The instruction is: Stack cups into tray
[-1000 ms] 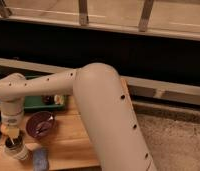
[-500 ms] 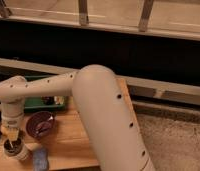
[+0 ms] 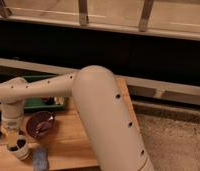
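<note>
we see the gripper [image 3: 13,142] at the lower left of the view, hanging down at a slant from the wrist at the end of the arm [image 3: 98,110]. its tip is at the mouth of a cup [image 3: 22,151] and reaches into the dark inside. we cannot tell whether the gripper is released or clenched, or whether it grasps anything, because the tip is lost against the cup's dark hollow.

the cup is pale and upright, and stands on the table [image 3: 78,142] near the left edge. we cannot tell whether a second cup sits inside it. it is outside the tray [image 3: 35,105], which is green and lies further back on the table, much of it hidden behind the arm. a few small pale things lie in the tray's right part, too blurred to name.

between cup and tray stands a reddish-brown bowl [image 3: 40,124], just right of the wrist and apart from the cup. a small blue thing [image 3: 40,159] lies on the table just right of the cup.

the arm rises from the lower right, bends over the table and runs left across the tray.
</note>
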Motion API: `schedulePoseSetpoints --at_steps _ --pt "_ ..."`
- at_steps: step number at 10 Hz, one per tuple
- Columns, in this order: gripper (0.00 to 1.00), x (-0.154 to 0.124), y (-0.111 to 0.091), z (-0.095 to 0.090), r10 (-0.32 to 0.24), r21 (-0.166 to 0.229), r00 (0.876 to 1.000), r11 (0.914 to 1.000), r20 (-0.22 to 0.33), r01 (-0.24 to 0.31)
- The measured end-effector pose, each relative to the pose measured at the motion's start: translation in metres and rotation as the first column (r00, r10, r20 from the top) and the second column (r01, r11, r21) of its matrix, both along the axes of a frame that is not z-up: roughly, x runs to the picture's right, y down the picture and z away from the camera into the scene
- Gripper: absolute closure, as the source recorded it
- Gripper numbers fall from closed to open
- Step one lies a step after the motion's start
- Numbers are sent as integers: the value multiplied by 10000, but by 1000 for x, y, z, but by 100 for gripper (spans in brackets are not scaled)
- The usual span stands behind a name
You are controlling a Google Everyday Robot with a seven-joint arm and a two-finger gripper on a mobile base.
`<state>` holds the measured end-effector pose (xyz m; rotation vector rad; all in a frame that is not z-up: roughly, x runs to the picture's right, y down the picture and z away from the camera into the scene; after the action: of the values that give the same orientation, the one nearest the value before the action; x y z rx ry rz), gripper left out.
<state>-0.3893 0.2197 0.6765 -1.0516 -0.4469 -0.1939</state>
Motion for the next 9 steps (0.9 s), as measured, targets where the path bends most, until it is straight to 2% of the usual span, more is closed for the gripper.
schedulePoseSetpoints --at_steps 2,5,7,9 --pt "20 1 0 -1 18 39 10000 10000 -22 -18" --pt "20 12 -20 -9 295 574 9993 9980 -245 -281" --pt "20 21 -35 -16 435 1050 9978 9937 -496 -381" --pt "20 27 -44 -14 595 1427 9956 9886 -729 -486"
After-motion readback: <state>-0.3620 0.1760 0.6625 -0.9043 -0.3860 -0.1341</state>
